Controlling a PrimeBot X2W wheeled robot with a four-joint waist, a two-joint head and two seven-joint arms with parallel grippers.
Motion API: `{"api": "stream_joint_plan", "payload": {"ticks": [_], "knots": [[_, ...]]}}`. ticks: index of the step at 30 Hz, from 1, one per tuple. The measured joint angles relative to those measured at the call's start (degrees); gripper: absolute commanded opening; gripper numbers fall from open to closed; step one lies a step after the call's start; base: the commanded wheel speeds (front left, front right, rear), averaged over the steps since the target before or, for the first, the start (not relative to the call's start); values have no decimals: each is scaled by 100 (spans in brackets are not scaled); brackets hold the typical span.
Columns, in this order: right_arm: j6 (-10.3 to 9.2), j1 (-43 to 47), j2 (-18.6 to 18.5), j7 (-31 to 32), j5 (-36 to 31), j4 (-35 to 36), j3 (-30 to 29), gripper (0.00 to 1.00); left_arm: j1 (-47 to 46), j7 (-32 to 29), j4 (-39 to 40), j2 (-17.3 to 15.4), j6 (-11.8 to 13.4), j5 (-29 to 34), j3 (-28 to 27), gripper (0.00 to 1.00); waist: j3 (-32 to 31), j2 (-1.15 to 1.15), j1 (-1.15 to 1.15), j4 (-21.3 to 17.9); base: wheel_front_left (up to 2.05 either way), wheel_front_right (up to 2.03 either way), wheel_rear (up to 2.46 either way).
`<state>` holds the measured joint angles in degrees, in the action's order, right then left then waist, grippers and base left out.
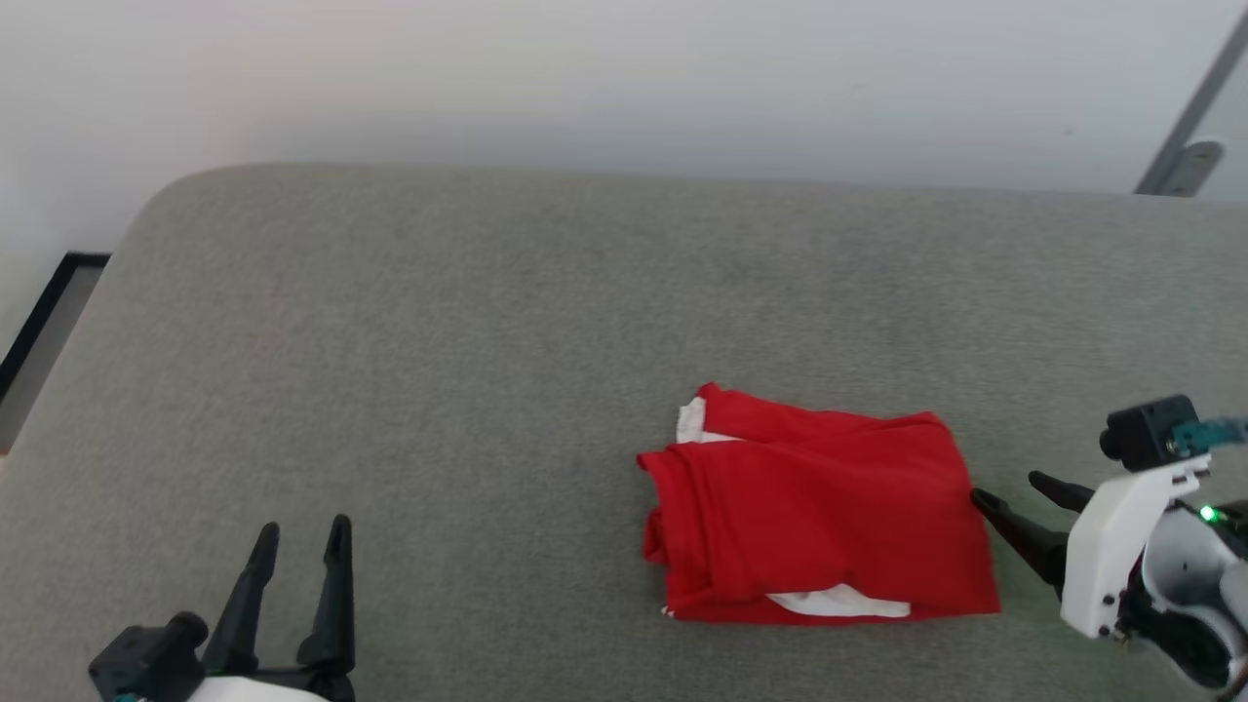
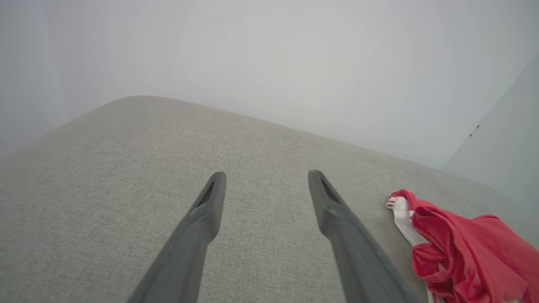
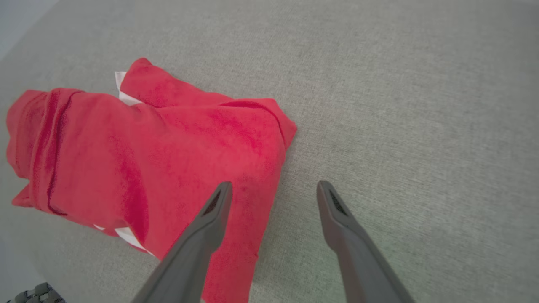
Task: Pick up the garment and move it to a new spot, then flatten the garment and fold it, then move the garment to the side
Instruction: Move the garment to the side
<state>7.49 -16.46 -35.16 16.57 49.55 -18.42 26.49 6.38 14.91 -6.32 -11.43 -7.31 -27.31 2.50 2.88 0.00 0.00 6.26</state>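
My left end effector (image 1: 304, 528) sits nearest me at the lower left. Its two fingers are spread wide and hold nothing, with only bare grey weave between them. It is well apart from the garment (image 1: 819, 507).

My right end effector (image 1: 1006, 487) is also fully spread and empty. It points in at the garment's right edge. From the wrist, one finger lies over the red cloth and the other over the bare grey upholstered surface (image 1: 439, 341), so the jaws straddle that edge. I cannot tell whether a fingertip is touching the fabric.

The garment lies right of centre on the surface as a rough folded rectangle. It is red on top, and white sleeve cloth peeps out along the near edge and at the far left corner. It lies straight on the upholstery, not in any bin or basket.

I judge it light, limp and layered. It would sag and could come unfolded if I lifted it by one corner, and a shallow pinch might catch only the top layer. The right edge under my fingers looks best, so I would bite deep enough to take every layer.

Beyond it is more grey surface, then a pale wall.
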Motion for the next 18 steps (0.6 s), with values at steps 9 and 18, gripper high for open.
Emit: {"api": "stream_joint_plan", "payload": {"ticks": [9,18], "knots": [[0,-739,-118,1694,385,-567,502,100,-316,0,-129,-5,0,-100,293,100,377,0,0,417,0,0,0],[2,-1353,77,2647,578,-1115,891,0,-588,0,-292,35,0,-218,422,100,694,0,0,672,0,0,0]]}}
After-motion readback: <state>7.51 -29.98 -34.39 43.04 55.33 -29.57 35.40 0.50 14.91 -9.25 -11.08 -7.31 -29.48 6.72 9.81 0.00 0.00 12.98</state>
